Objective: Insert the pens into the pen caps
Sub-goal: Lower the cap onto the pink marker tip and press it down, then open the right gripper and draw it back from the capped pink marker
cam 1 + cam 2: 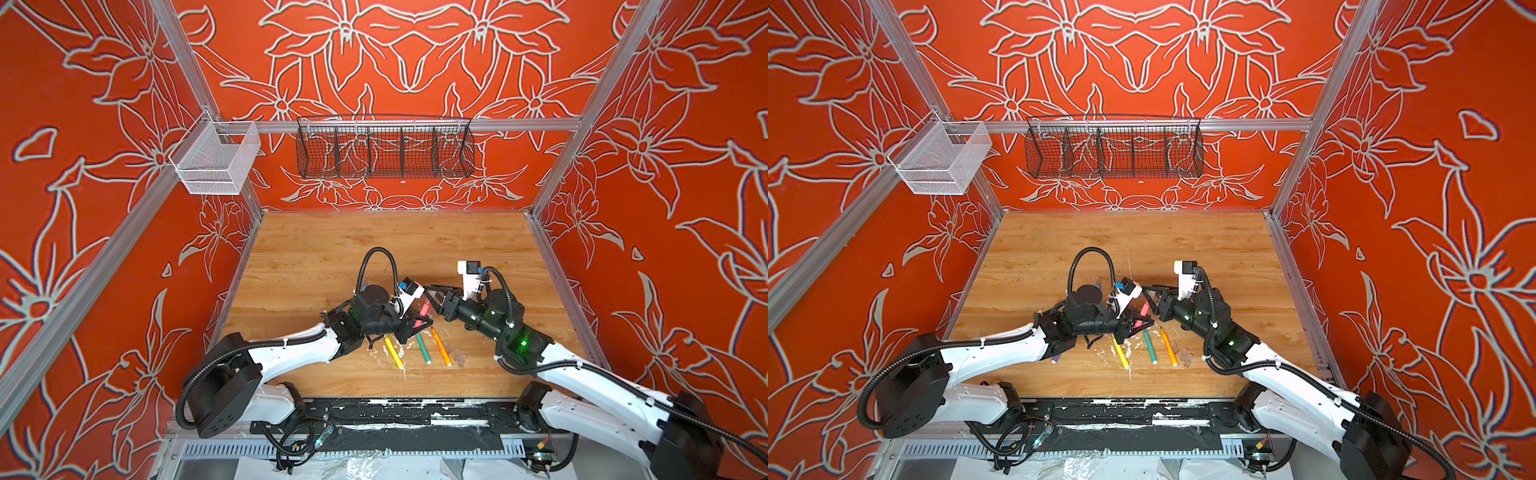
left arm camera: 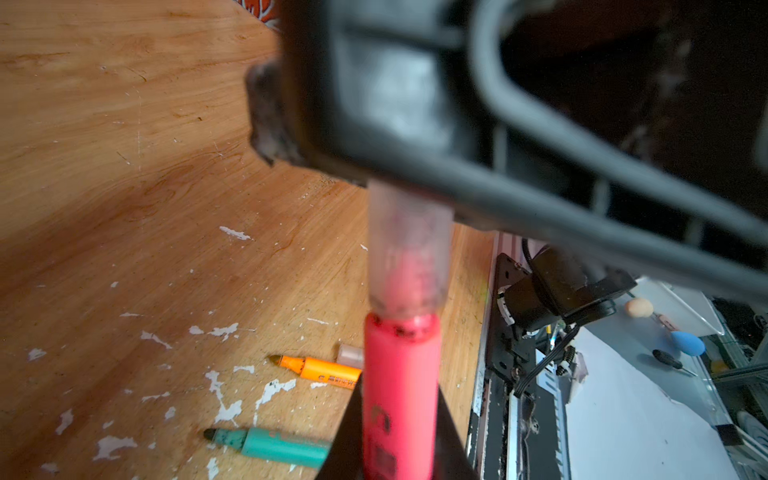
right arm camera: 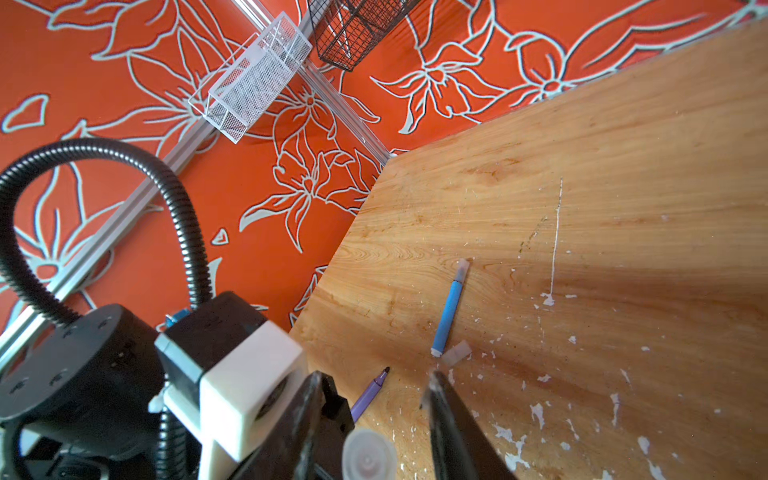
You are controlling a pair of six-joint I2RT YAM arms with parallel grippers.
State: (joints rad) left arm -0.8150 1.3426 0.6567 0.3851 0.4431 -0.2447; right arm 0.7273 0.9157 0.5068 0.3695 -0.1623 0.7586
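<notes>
We take the pink pen (image 2: pixel 401 386) as reference. The left gripper (image 2: pixel 399 419) clamps its barrel. A translucent cap (image 2: pixel 409 253) sits over its tip; the cap's far end is hidden behind the blurred right gripper (image 2: pixel 399 137). Beside the pink pen, an orange pen (image 2: pixel 320 370), a green pen (image 2: pixel 270 446) and a loose cap (image 2: pixel 348 355) lie on the wooden table (image 2: pixel 124 166).

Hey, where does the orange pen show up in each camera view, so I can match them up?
Top view: the orange pen lies on the table towards the front, just right of the green pen.
Top view: same spot, right of the green pen.
Left wrist: lying flat, its rear end hidden behind the pink pen.
Right wrist: not in it.
Shared landmark: the green pen alongside it.
</notes>
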